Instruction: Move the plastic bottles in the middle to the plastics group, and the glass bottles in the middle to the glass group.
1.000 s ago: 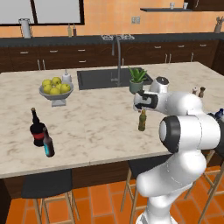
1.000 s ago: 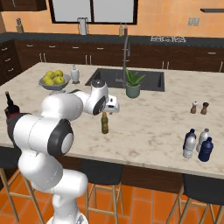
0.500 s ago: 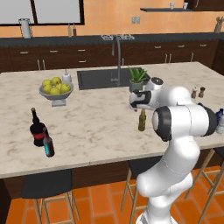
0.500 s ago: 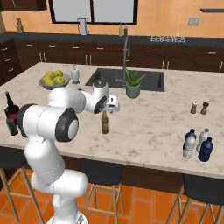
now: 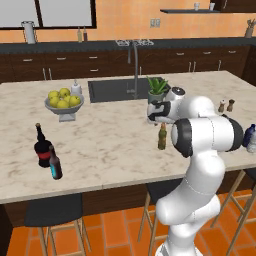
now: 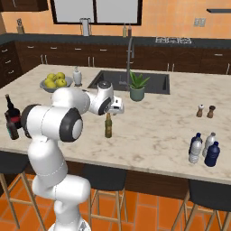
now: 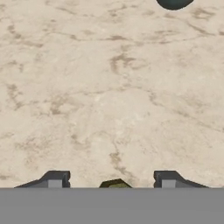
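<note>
Straddling the olive bottle (image 7: 114,184), hand (image 7: 108,180) wide open.

White Franka arm (image 5: 200,150) with dark joints, rendered in smooth glossy plastic.

The links are seen as rounded, bulbous white shells; each joint is marked by a dark grey to black ring, and a large dark disc with a grey centre is shown on the side of the shoulder (image 6: 71,127). A white hand with a dark panel is carried at the wrist (image 6: 110,104). In the hand view, two small dark, blocky fingertips (image 7: 56,180) are shown, each with a pale grey square face. No cables, screws or lettering can be made out.
</note>
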